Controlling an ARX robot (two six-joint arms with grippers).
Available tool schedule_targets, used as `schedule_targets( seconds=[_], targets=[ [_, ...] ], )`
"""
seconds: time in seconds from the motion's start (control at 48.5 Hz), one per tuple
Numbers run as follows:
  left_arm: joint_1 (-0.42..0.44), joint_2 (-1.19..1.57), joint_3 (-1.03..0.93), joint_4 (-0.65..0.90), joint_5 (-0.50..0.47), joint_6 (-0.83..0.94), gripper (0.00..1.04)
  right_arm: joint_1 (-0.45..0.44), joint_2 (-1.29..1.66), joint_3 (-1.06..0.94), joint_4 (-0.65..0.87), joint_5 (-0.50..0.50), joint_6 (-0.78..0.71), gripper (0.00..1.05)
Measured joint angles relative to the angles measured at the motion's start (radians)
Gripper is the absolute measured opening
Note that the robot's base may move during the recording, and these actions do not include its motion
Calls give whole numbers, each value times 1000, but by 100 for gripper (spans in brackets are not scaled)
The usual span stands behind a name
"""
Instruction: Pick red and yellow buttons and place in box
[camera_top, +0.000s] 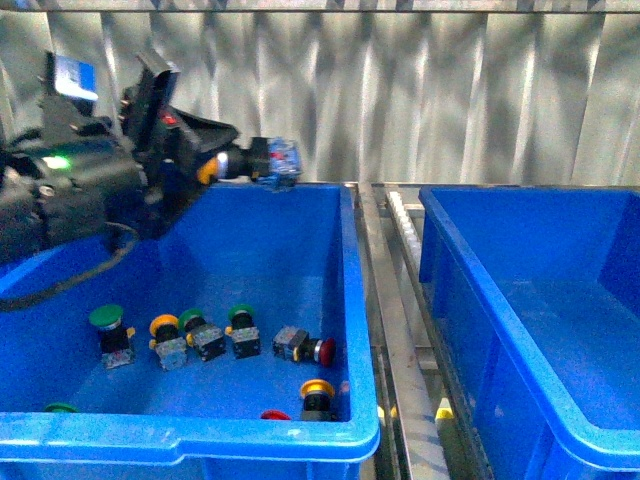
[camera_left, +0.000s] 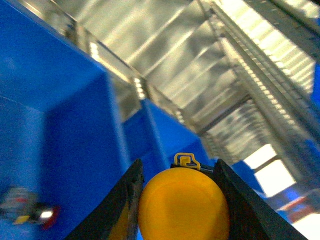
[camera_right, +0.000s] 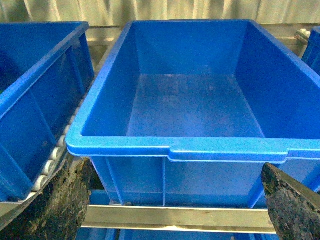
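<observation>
The left arm (camera_top: 70, 185) is raised over the back left corner of a deep bright-blue plastic bin (camera_top: 200, 440). The left jaws are clamped on a push-button with a domed yellow-orange cap (camera_top: 260, 160). In the left wrist view that cap (camera_left: 184, 210) fills the gap between the two black fingers (camera_left: 125, 205) and touches both. The held button hangs clear of the bin floor, with its grey-black switch body pointing towards the bin's right wall.

More buttons lie on that bin's floor. Across the middle, starting near the left wall, are a green-capped button (camera_top: 106, 320), a yellow-capped button (camera_top: 166, 330), a second green-capped button (camera_top: 195, 325) and a third green-capped button (camera_top: 240, 315). Next comes a red-capped button (camera_top: 322, 350) lying on its side with its cap towards the right wall. Near the front right corner stands another yellow-capped button (camera_top: 317, 390). Just beside it a red cap (camera_top: 275, 414) peeks over the front rim.

Across a metal roller rail (camera_top: 400, 215) sits the box (camera_top: 470, 270), an identical blue bin. The right wrist view shows the box's near rim (camera_right: 175, 147) and smooth floor. The right jaws are spread wide with nothing between them, and their dark fingers (camera_right: 50, 205) hang outside that near rim.
</observation>
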Motion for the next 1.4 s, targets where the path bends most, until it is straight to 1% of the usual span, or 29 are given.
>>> schedule_targets(
  seconds=[0.021, 0.062, 0.124, 0.165, 0.288, 0.433, 0.556, 0.701, 0.721, 0.762, 0.783, 0.804, 0.824, 0.865, 0.927, 0.948, 0.968, 0.989, 1.01, 1.051, 1.133, 1.216, 1.277, 1.401],
  targets=[
    [-30, 24, 1, 55, 0, -79, 34, 0, 0, 0, 0, 0, 0, 98],
    [-60, 45, 6, 98, 2, -127, 34, 0, 0, 0, 0, 0, 0, 98],
    [-126, 80, 35, 124, 5, -207, 34, 0, 0, 0, 0, 0, 0, 98],
    [-158, 95, 55, 121, 15, -225, 34, 0, 0, 0, 0, 0, 0, 98],
    [-274, 144, 145, 48, 30, -239, 34, 0, 0, 0, 0, 0, 0, 98],
    [-377, 208, 258, -77, 45, -201, 34, 0, 0, 0, 0, 0, 0, 98],
    [-433, 243, 331, -124, 43, -175, 34, 0, 0, 0, 0, 0, 0, 98],
    [-455, 243, 348, -152, 36, -143, 34, 0, 0, 0, 0, 0, 0, 98],
    [-456, 243, 348, -153, 36, -142, 34, 2, 3, 0, 3, 13, 10, 98],
    [-459, 243, 348, -157, 29, -138, 34, 11, 76, 5, 105, 124, 106, 98],
    [-460, 243, 348, -157, 29, -137, 34, 0, 126, 11, 170, 148, 158, 98],
    [-460, 243, 348, -157, 26, -135, 34, -34, 214, 31, 270, 145, 227, 98],
    [-461, 243, 348, -156, 19, -135, 34, -77, 312, 67, 370, 125, 328, 98],
    [-463, 243, 348, -148, 17, -135, 34, -150, 477, 147, 517, 61, 468, 98],
    [-467, 243, 345, -133, 6, -135, 34, -224, 652, 254, 651, -23, 686, 98],
    [-467, 243, 343, -127, 5, -135, 34, -232, 678, 270, 669, -33, 703, 98],
    [-467, 242, 341, -125, 3, -135, 34, -241, 725, 301, 705, -45, 772, 98],
    [-467, 241, 336, -116, -1, -137, 34, -245, 790, 339, 755, -49, 887, 98],
    [-466, 240, 330, -106, -8, -140, 34, -244, 828, 360, 787, -51, 949, 98],
    [-462, 239, 322, -86, -15, -147, 34, -227, 928, 400, 887, -47, 1114, 98],
    [-455, 238, 300, -47, -32, -169, 34, -172, 1059, 425, 1012, -1, 1300, 98],
    [-453, 238, 275, -7, -50, -202, 34, -117, 1159, 427, 1125, 23, 1398, 98],
    [-454, 238, 266, 17, -58, -226, 34, -69, 1236, 434, 1207, 59, 1439, 98],
    [-455, 238, 267, 27, -65, -248, 34, -2, 1325, 449, 1251, 100, 1453, 98]
  ],
)
